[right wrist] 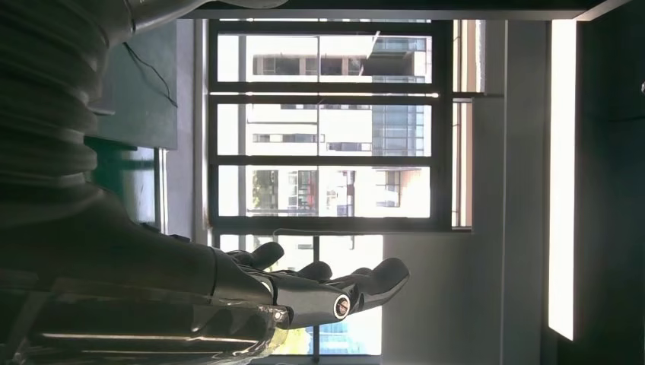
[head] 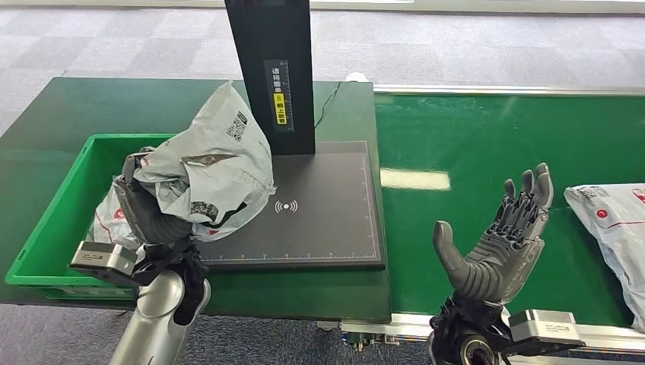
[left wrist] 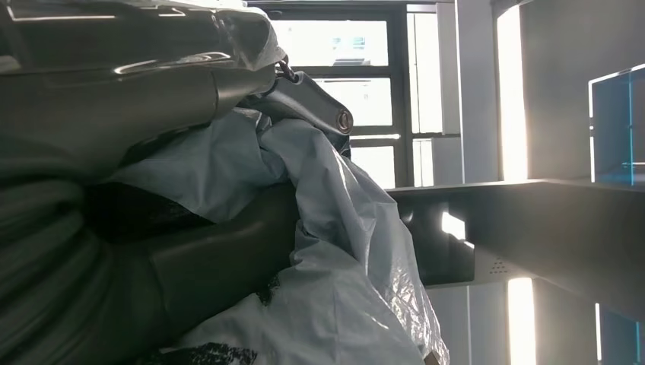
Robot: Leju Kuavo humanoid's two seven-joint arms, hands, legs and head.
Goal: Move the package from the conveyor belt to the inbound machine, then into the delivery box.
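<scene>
Gripping the package [head: 209, 163], a crumpled grey-white plastic mailer with printed codes, the left hand [head: 156, 209] holds it raised at the 9 o'clock edge of the inbound machine [head: 319, 205], a flat matte-black scan pad with a black upright post, overlapping the rim of the delivery box [head: 53, 220], a rigid green plastic crate. Judged from this, conveyor pickup is complete and release into the crate remains. The right hand [head: 498, 239] is empty, palm up, fingers apart, above the smooth green conveyor belt [head: 471, 137], where a second mailer [head: 612, 228] lies at 3 o'clock.
</scene>
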